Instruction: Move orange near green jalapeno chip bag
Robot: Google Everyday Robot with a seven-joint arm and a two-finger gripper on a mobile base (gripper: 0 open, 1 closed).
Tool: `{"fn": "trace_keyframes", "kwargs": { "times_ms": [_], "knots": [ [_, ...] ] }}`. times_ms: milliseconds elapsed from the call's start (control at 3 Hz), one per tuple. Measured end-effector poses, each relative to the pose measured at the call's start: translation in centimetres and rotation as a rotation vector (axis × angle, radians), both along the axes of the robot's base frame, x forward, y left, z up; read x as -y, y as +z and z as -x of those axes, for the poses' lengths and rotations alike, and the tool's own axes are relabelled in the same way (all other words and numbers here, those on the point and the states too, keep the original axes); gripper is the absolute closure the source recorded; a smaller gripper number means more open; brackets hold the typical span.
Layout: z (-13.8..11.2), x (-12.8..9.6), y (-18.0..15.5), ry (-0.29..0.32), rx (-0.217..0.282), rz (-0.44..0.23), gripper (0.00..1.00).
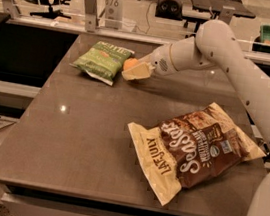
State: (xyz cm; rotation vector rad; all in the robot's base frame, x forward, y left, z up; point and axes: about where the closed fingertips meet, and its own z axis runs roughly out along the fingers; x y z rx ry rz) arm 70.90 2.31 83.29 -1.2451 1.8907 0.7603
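Gripper [133, 70]: over the far middle of the table [70, 136], at the tip of the white arm [240, 80] that reaches in from the right; its pale fingers [140, 72] are opening at the orange [129, 62], with nothing else between them.
Orange: small, round, plain; at the gripper's tip, its upper left part showing and the rest covered by a finger; whether it touches the tabletop or sits just above it cannot be told.
Green jalapeno chip bag [101, 60]: lies flat at the table's far left, crinkled, with pale lettering and a reddish mark on its face; its right edge is just beside the orange, contact not discernible.
Brown-and-cream chip bag [195, 147]: larger, lies flat and skewed at the table's near right, white lettering across it; well apart from the gripper and the green bag.
Table: dark brown, smooth top, a small glint of light near its left side.
Arm: white, bent at an elbow over the far right, forearm sloping down and left to the gripper.
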Motion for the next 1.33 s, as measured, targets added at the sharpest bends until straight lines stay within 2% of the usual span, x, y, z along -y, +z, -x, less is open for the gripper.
{"fn": "trace_keyframes", "kwargs": {
  "times_ms": [667,1000,1333],
  "knots": [
    [-0.29,-0.12,-0.47,0.012,0.004,-0.031,0.13],
    [-0.38,-0.10,-0.79,0.017,0.003,-0.030,0.00],
    [-0.38,-0.11,-0.80,0.017,0.003,-0.031,0.00]
  ]
}}
